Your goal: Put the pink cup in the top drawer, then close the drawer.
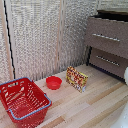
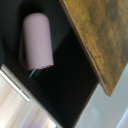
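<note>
- On the exterior view's left, red wire-mesh basket [image 1: 22, 101] sits on the pale wooden desk [image 1: 95, 107].
- Small red bowl [image 1: 54, 82] next, colourful box [image 1: 77, 78] just beside it.
- Dark brown wooden dresser [image 1: 107, 42] at right, top drawer [image 1: 112, 17] pulled open.
- Wrist view: pale pink mug [image 2: 37, 41] lies on its side in the dark drawer interior, below the camera.
- Gripper out of frame; finger state cannot be told.

**Bystanders on the pale wood**

A red wire-mesh basket [image 1: 22, 100] sits at the exterior view's left on the light wooden desk [image 1: 95, 107]. Near it, apart, rests a small red bowl [image 1: 53, 82]. Just beside the bowl stands a colourful printed box [image 1: 77, 79] (upright, slightly angled). Ribbed pale panels [image 1: 37, 35] line the back.
</note>
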